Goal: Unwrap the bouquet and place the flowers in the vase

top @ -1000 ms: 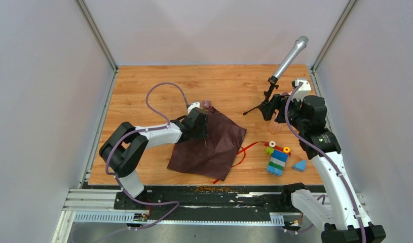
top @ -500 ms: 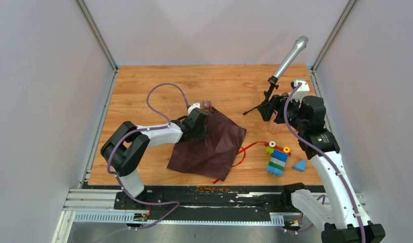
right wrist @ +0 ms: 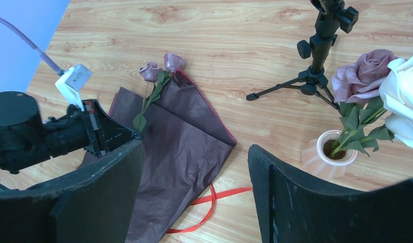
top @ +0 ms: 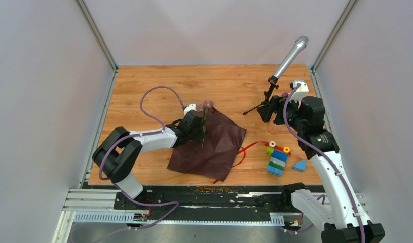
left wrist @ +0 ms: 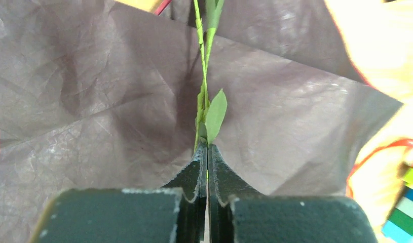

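— Status?
— The paper [right wrist: 184, 136] lies unfolded at the centre of the table [top: 143, 86], ribbon [right wrist: 217, 196] off. Two roses [right wrist: 361, 73] stand in the vase [right wrist: 328, 154] toward the right edge. My left gripper [left wrist: 208, 149] pinches the remaining stems [left wrist: 202, 101]; right gripper [right wrist: 194, 152] spread, empty.

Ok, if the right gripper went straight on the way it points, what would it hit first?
Most likely the paper: the open right gripper frames its edge, with the ribbon close by. Depth is unclear, so it could land on bare table beside the paper.
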Motion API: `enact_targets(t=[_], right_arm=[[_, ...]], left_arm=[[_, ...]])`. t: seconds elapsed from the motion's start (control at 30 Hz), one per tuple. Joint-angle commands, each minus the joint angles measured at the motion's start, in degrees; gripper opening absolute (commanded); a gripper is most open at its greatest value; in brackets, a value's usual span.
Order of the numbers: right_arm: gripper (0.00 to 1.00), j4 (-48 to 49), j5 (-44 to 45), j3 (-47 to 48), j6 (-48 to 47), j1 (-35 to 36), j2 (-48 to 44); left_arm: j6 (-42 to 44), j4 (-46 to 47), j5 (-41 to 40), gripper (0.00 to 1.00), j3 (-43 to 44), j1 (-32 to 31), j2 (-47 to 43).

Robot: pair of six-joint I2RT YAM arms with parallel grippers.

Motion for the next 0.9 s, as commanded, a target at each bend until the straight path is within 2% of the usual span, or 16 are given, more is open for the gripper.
enact_targets(t=[0.0,0.3,0.4,0.6,0.7,0.87], right_arm=[[0.76,2.3,-1.9,0.2,0.8,0.0,-0.5],[0.78,7.2,-9.5,-0.8,2.9,0.0,-1.0],[0.80,9.8,-13.6,-1.2,4.2,0.0,-1.1],[0.84,21.8,-25.8,-3.3,13.7,0.0,-0.4],[0.85,30.5,-32.0,-4.2,19.2,0.6,0.8],[0.84,35.8,-33.8,-3.4,23.3,5.0,3.2]], left_arm=[[-1.1,9.7,-0.5,0.00,-3.0,-0.4,-8.4],[4.4,15.0,0.5,0.00,-8.5,-0.3,-21.9],[7.5,17.7,3.1,0.00,-10.6,-0.4,-26.5],[11.4,24.5,12.9,0.00,-14.1,-0.3,-35.7],[12.3,27.4,22.4,0.00,-13.6,-0.4,-38.1],[9.1,33.3,32.4,0.00,-12.9,-0.4,-38.3]])
